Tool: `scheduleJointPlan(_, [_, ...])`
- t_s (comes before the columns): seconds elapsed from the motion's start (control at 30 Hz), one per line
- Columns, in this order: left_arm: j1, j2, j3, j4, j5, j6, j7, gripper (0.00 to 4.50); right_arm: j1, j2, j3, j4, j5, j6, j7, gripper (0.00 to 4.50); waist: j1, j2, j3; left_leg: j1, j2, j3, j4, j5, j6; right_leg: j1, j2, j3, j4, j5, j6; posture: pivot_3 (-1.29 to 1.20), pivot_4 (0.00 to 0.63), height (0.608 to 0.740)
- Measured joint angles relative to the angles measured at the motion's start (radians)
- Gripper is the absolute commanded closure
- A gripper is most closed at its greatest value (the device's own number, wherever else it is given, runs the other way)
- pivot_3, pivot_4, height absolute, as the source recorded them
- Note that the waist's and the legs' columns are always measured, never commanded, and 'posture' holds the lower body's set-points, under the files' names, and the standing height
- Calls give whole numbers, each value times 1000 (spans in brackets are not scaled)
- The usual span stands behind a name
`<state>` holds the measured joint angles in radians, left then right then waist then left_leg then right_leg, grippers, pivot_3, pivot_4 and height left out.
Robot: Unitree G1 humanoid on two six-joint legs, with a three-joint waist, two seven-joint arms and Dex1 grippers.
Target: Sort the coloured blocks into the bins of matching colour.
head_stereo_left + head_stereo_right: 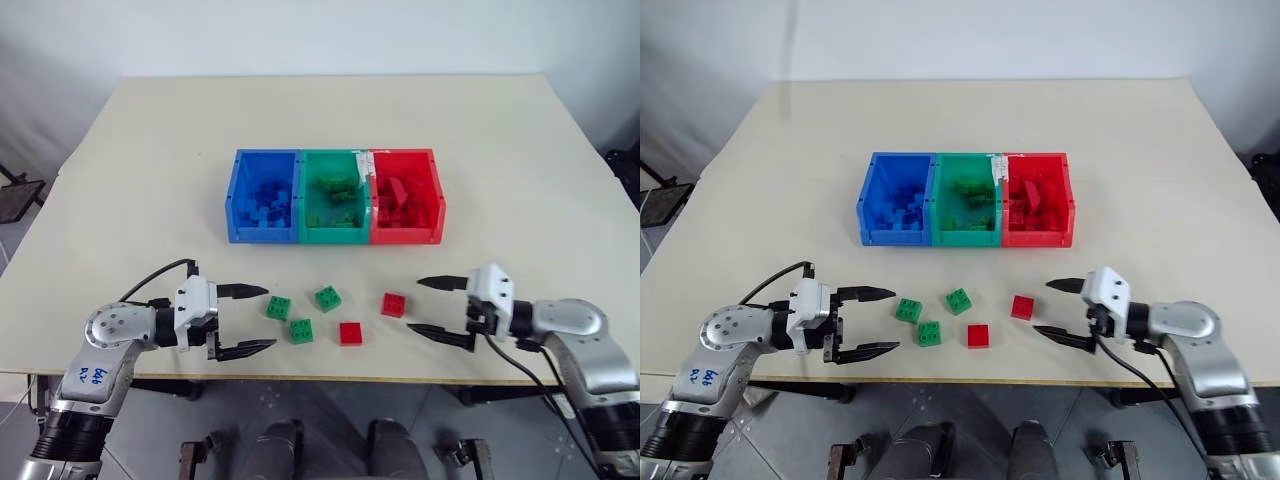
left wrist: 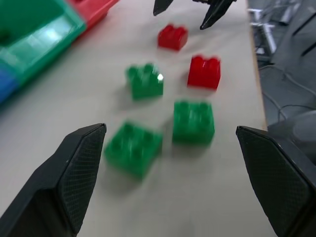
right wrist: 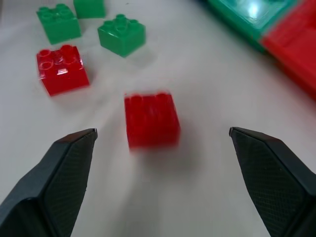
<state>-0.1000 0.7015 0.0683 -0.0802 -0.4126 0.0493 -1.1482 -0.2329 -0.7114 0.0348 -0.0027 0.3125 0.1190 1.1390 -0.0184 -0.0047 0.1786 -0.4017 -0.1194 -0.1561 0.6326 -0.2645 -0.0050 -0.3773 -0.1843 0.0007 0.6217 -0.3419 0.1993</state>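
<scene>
Both grippers, left (image 1: 243, 318) and right (image 1: 439, 308), hover spread wide and empty over the near table (image 1: 120, 180) edge, facing each other. Between them lie three green blocks (image 1: 301, 331) and two red blocks (image 1: 350, 333), close together. Beyond sit the joined bins (image 1: 335, 234), already holding bricks. The risk: tight spacing lets a closing finger knock a neighbouring block toward the edge.

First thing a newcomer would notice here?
The joined row of bins, blue, green and red, mid-table and already holding blocks. Nearer the front edge lie five loose blocks: three green blocks on the left, two red blocks on the right. The left gripper and right gripper flank them, both open, holding nothing.
</scene>
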Motion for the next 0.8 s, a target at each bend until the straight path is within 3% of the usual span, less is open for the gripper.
scheduleJointPlan(0.1, [22, 22, 35, 5, 0, 1, 9, 0, -56, 39, 54, 69, -68, -13, -31, 612, 11, 0, 0, 0, 0, 0, 1, 0, 0, 0, 0, 1, 0, 0, 0, 0, 150, 740])
scheduleJointPlan(0.33, [78, 38, 79, -46, -5, 6, 26, 0, -110, 66, 80, 111, -88, -27, -29, 2987, 15, 0, 0, 0, 1, 0, 1, 0, -1, 0, 1, 1, 0, 0, 0, 0, 150, 740])
scheduleJointPlan(0.43, [91, 37, 96, -68, -12, 10, 44, 0, -152, 97, 56, 102, -29, 76, -51, 2998, 13, 0, 0, 0, 1, 1, 1, 0, -1, 0, 1, 1, 0, 0, -1, 0, 150, 740])
scheduleJointPlan(0.57, [95, 16, 125, -102, -35, 41, 95, 0, -348, 138, -9, 97, 33, 185, -128, 2998, 0, 0, 0, 0, 4, 1, 0, -1, -2, -2, 3, 2, 1, 0, -2, 0, 150, 740])
scheduleJointPlan(0.8, [106, 2, 170, -113, -80, 82, 145, 0, -564, 194, -33, 384, -50, 100, -250, 2998, -11, 0, 0, 0, 5, 2, -2, -2, -3, -4, 4, 2, 4, 0, -3, 0, 150, 740])
